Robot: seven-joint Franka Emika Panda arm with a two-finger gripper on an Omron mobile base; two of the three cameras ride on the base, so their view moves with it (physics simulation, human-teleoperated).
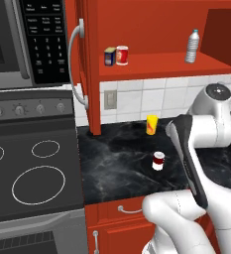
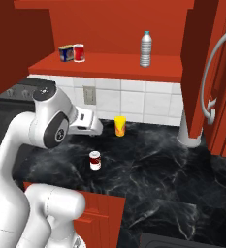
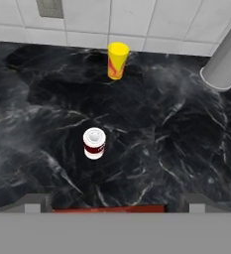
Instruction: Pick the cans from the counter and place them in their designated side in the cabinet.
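Hand view looks down past the gripper [image 3: 114, 203], whose two dark tips stand wide apart at the bottom with nothing between them, above the front edge of the counter [image 3: 176, 144]. Just beyond that edge the dark maroon can [image 3: 94, 143] stands upright on the black marble, white along its lower band; its label is too small to read. Farther back, near the tiled wall, a yellow-orange cup [image 3: 117, 60] stands upright, well apart from that can; a red swirl marks its side, no lettering legible. In the right base view, the red cabinet [image 2: 134, 65] hangs above; on its shelf the bright red can [image 2: 78, 52] stands near the left end just right of a small blue-and-yellow box [image 2: 66, 53], with a clear bottle [image 2: 145, 49] further right. Their labels are unreadable.
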